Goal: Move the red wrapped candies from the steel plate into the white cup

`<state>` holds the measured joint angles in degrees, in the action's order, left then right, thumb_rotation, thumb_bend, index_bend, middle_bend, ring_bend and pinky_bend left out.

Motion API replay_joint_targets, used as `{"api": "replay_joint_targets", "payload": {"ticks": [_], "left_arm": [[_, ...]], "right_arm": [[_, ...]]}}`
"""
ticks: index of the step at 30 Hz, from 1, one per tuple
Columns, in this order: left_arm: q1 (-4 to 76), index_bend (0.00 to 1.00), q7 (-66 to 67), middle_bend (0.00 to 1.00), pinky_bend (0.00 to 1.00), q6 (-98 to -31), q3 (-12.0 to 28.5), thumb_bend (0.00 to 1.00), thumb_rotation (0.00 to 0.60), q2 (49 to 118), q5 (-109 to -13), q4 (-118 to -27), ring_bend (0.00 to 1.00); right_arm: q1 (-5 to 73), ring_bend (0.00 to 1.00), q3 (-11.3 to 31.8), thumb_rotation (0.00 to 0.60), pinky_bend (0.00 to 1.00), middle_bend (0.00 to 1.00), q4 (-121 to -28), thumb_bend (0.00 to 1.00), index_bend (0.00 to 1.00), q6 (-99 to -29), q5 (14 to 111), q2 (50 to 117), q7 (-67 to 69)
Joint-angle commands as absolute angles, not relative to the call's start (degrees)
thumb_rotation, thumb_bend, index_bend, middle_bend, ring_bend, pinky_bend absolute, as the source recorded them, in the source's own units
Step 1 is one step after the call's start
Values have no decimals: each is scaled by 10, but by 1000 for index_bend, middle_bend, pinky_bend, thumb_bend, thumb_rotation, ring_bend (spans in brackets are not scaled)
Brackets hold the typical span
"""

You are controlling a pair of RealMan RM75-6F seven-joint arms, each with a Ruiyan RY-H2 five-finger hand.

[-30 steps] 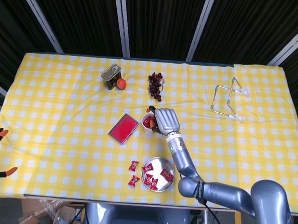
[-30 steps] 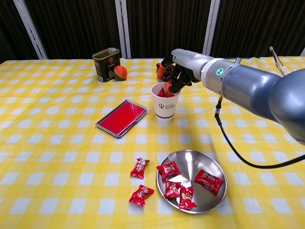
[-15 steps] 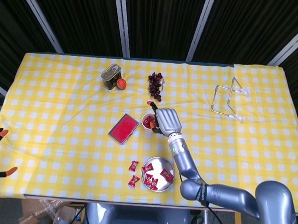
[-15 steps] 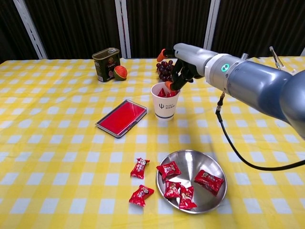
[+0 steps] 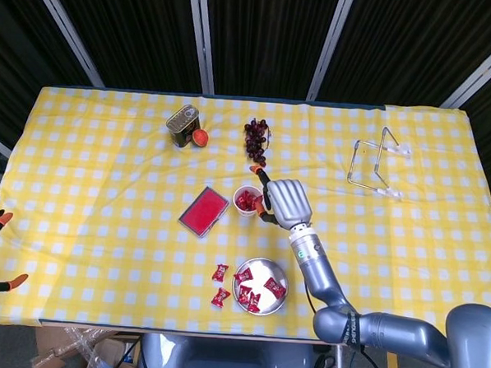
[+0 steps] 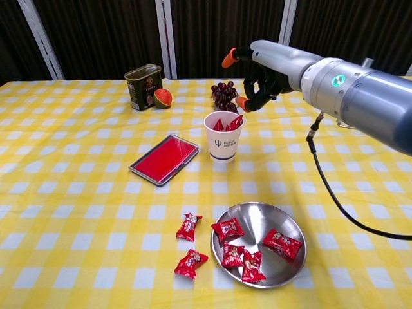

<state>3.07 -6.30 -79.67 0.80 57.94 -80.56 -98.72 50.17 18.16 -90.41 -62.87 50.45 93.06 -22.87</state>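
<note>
Right hand (image 6: 257, 80) empty above the white cup (image 6: 223, 142).
Four red wrapped candies (image 6: 228, 228) lie in the steel plate (image 6: 283, 222) near the table's front edge; two sit beside it.

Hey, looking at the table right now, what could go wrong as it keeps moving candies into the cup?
1. The right hand hangs close above and just right of the cup; a careless swing toward the plate might tip the cup.
2. Candies already poke above the cup rim, so more may spill out.
3. Two candies lie on the cloth beside the plate and might get missed.
</note>
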Motion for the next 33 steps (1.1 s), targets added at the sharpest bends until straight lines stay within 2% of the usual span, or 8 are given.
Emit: {"api": "replay_joint_targets", "payload": {"ticks": [1,5,12,19,23,24,33], "left_arm": [[30,0,-63,0,0,-797,8,25,600,580,-806,-987,0],[30,0,-62,0,0,-799,7,25,600,580,-809,-986,0],[29,0,-57,0,0,-804,7,25,600,583,-814,-984,0],[29,0,-51,0,0,-805,8,25,600,586,-813,-984,0],[29,0,-45,0,0,-805,8,25,600,588,-811,-984,0],[29,0,-43,0,0,-806,8,25,600,589,-811,-984,0],[28,0,-51,0,0,-805,8,25,600,586,-809,-982,0]], "right_arm": [[477,775,163,600,920,692,-941,492,165,-639,528,898,-217],[456,774,137,600,914,691,-980,483,165,-625,555,854,-204],[441,774,93,600,914,691,-1006,410,165,-555,648,785,-132],[447,782,55,600,914,691,-1011,403,208,-514,766,764,-73],[462,790,45,600,914,691,-1026,404,225,-482,770,781,-87],[479,792,45,600,914,691,-1025,404,227,-460,765,812,-106],[505,801,47,600,914,691,-994,403,294,-442,680,895,-191]]}}
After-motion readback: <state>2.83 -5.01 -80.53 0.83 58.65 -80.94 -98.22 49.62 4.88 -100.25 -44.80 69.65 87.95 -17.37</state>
